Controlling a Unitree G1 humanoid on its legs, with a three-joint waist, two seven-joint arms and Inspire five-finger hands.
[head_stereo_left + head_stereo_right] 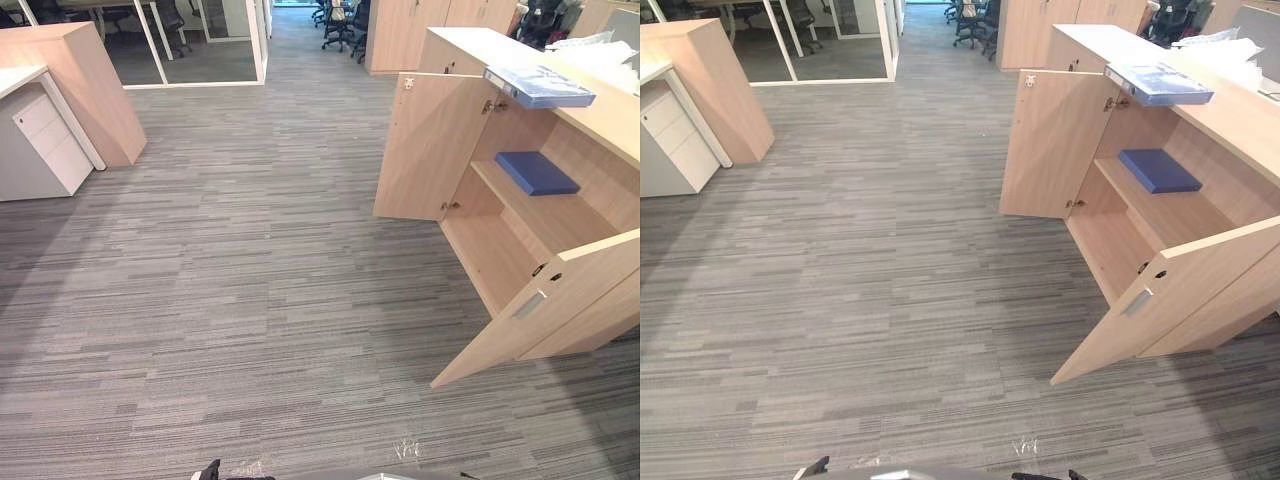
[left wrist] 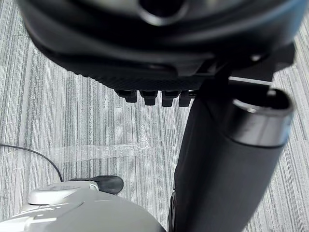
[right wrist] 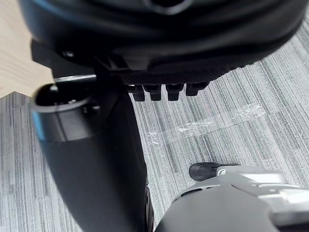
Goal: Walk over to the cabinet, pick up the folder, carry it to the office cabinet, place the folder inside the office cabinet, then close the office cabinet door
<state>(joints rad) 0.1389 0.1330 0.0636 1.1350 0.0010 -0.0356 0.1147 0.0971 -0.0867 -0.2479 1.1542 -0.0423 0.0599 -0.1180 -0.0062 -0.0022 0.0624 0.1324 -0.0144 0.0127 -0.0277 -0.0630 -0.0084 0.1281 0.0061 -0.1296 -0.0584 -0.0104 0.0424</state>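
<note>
A low wooden office cabinet (image 1: pixel 600 120) stands at the right with both doors swung open: the far door (image 1: pixel 430 145) and the near door (image 1: pixel 545 310). A pale blue folder (image 1: pixel 540 87) lies on the cabinet's top, jutting over the front edge. A dark blue folder (image 1: pixel 537 172) lies flat on the inner shelf. My left hand (image 2: pixel 159 38) hangs over the grey carpet with relaxed fingers (image 2: pixel 147 96), holding nothing. My right hand (image 3: pixel 159 38) hangs the same way, its fingers (image 3: pixel 166 91) straight and empty.
Grey striped carpet (image 1: pixel 250 300) spreads between me and the cabinet. A white drawer unit (image 1: pixel 45 145) and a wooden desk panel (image 1: pixel 95 90) stand at the left. Glass partitions (image 1: pixel 200 40), office chairs (image 1: pixel 340 25) and tall cabinets (image 1: pixel 410 30) line the back. White papers (image 1: pixel 600 50) lie on the cabinet top.
</note>
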